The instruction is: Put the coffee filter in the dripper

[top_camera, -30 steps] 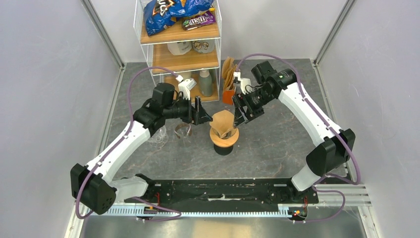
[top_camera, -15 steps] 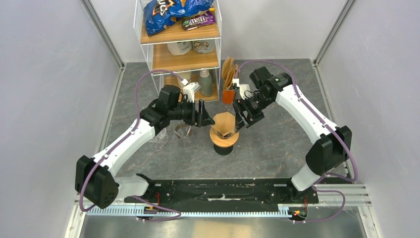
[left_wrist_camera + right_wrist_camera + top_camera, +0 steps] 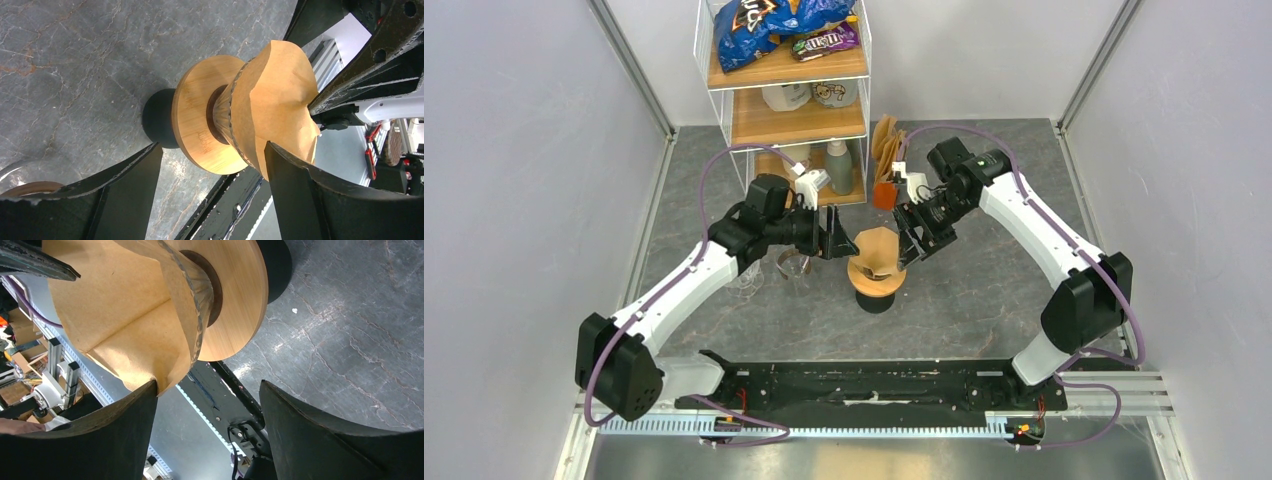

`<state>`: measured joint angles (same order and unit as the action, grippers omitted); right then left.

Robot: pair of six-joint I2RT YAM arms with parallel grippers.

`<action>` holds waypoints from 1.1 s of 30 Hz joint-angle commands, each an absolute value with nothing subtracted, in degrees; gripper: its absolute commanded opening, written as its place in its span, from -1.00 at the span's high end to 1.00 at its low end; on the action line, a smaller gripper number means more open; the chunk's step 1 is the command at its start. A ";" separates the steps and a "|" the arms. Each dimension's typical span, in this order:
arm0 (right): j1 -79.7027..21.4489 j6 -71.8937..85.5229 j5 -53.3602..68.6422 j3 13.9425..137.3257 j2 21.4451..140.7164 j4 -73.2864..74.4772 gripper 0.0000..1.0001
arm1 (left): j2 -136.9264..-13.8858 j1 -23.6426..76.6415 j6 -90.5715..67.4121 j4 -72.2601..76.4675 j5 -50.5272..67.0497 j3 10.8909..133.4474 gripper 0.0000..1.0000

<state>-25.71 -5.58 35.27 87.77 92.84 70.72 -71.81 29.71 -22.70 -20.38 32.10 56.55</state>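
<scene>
The coffee filter point(image 3: 879, 245) sat in the dripper point(image 3: 874, 280) near the middle of the tabletop point(image 3: 994, 290), its paper rim standing above the wooden collar; the left fingers point(image 3: 300, 200) and right fingers point(image 3: 115, 440) flanked it, both pairs spread wide, grasping nothing.

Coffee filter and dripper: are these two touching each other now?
Touching. The left wrist view shows the coffee filter sitting inside the dripper, with its paper lying against the ribbed cone's rim.
</scene>
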 commanded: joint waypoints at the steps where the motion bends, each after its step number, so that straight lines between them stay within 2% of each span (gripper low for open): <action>1: -25.75 -7.14 37.47 90.24 90.14 68.88 -0.65 | -68.89 29.88 -21.32 -18.11 33.60 60.09 -0.70; 8: -25.33 -6.72 37.96 89.76 80.31 65.99 -0.74 | -57.90 27.82 -19.76 -17.48 31.10 60.17 -0.92; 12: -23.95 -4.19 38.02 86.89 74.48 64.19 -0.78 | -49.45 27.77 -19.82 -23.95 26.76 55.67 -0.93; 15: -23.98 -5.04 38.94 85.71 71.24 65.95 -0.74 | -46.69 27.77 -22.58 -29.65 27.48 52.22 -0.89; 18: -26.09 -9.47 36.71 81.13 64.64 62.90 -0.68 | -45.13 27.70 -21.26 -28.68 26.35 50.15 -0.88; 22: -38.07 -18.63 30.51 80.51 59.65 62.17 -0.59 | -45.32 25.90 -21.54 -28.21 24.49 50.95 -0.89; 26: -52.31 -29.87 23.86 80.66 59.34 62.54 -0.58 | -45.88 21.71 -22.47 -28.88 23.75 53.43 -0.92; 33: -75.94 -46.48 7.38 88.84 72.74 65.78 -0.48 | -48.76 6.19 -29.70 -30.93 28.36 60.36 -0.93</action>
<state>-68.10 -33.45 19.22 83.50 65.14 64.62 -47.51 12.56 -23.83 -31.16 25.78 54.81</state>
